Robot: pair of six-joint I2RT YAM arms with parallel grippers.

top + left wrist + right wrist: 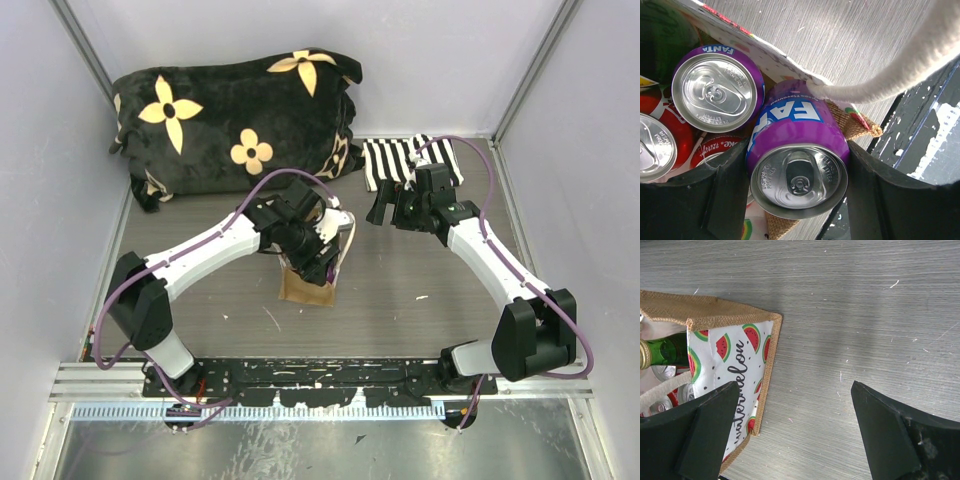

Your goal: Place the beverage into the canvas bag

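Beverage [799, 145], a purple Fanta can, clenched in left hand [797, 186] at canvas bag [858, 126] rim, handle [900, 70] lying across it. Right hand [795, 432] released, empty, beside bag. Best: shift inward past rim, clear handle, lower beside other cans [715, 90], then let go.

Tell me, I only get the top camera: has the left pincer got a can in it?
Observer: Yes. The left wrist view shows the left pincer shut on a purple Fanta can at the mouth of the bag.
Operator: Anything in the bag already?
Observer: A second Fanta can, red cans and a green bottle.
Operator: And the right pincer?
Observer: The right pincer is open and empty, over the table beside the bag.
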